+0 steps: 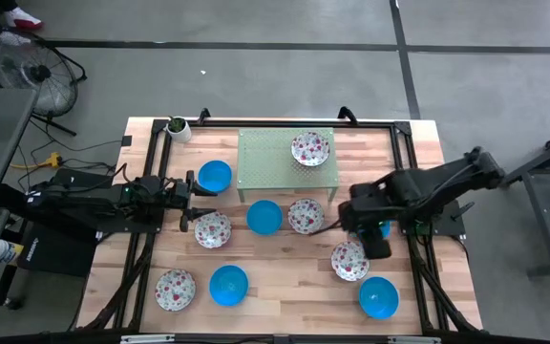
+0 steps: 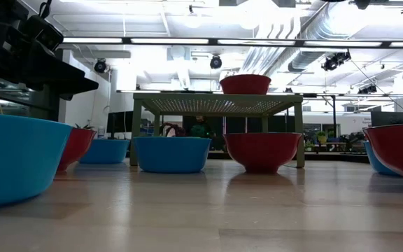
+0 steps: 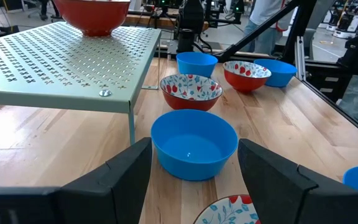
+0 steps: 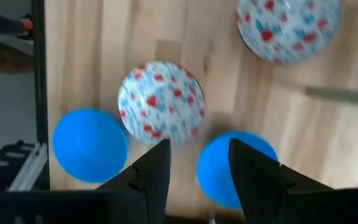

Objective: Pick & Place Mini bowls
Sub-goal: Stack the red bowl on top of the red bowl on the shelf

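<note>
Mini bowls, some plain blue and some white with red flowers, stand on their bases on the wooden table. One flowered bowl (image 1: 310,148) sits on top of the green perforated stand (image 1: 265,158). My right gripper (image 1: 366,234) (image 4: 197,168) points down, open, above a blue bowl (image 4: 225,171) at the table's right. A flowered bowl (image 4: 160,102) and another blue bowl (image 4: 89,144) stand beside that one. My left gripper (image 1: 184,196) (image 3: 194,180) waits at the left, level and open, facing a blue bowl (image 3: 194,143) without touching it.
A small white pot with a green plant (image 1: 178,127) stands at the far left corner. Black frame rails (image 1: 404,143) run along the table's sides. More bowls (image 1: 228,285) stand near the front edge. Bare wood lies at the front middle (image 1: 294,287).
</note>
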`<move>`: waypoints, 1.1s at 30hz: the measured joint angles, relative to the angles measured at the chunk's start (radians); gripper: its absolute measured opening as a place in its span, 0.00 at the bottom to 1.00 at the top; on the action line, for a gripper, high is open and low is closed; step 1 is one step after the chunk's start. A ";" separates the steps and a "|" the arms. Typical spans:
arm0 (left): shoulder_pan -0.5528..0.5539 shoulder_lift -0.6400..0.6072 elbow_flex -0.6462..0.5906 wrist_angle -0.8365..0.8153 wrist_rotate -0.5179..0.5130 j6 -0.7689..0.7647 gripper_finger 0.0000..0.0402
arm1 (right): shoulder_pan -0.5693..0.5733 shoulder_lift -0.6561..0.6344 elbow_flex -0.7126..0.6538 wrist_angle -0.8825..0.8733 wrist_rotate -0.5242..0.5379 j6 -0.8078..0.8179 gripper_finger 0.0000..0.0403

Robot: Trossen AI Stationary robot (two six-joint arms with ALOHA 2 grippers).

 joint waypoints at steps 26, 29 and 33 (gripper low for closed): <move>0.000 0.000 0.000 0.000 0.000 0.000 0.58 | -0.046 0.088 -0.508 0.819 0.209 -0.309 0.37; 0.000 0.000 0.000 0.000 0.000 0.000 0.58 | -0.069 0.125 -0.489 0.825 0.208 -0.346 0.37; 0.000 0.000 0.000 0.000 0.000 0.000 0.58 | -0.092 0.179 -0.467 0.821 0.207 -0.356 0.37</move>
